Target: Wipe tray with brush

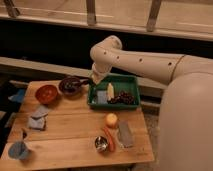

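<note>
The dark green tray (131, 80) stands at the table's far right and holds a grey-blue pad, a yellow piece and dark grapes. The dark brush (80, 81) lies across the round purple bowl (69, 89) just left of the tray, its thin handle pointing right. My gripper (95, 78) hangs from the white arm (135, 59) over the tray's far left corner, right at the end of the brush's handle. Whether it touches the handle is hidden.
An orange bowl (46, 93) stands left of the purple bowl. Blue-grey cloths (37, 117) and a blue cup (19, 149) are at the left front. An orange fruit (111, 120), a carrot (109, 139), a metal cup (101, 144) and a flat grey block (125, 135) lie in front of the tray.
</note>
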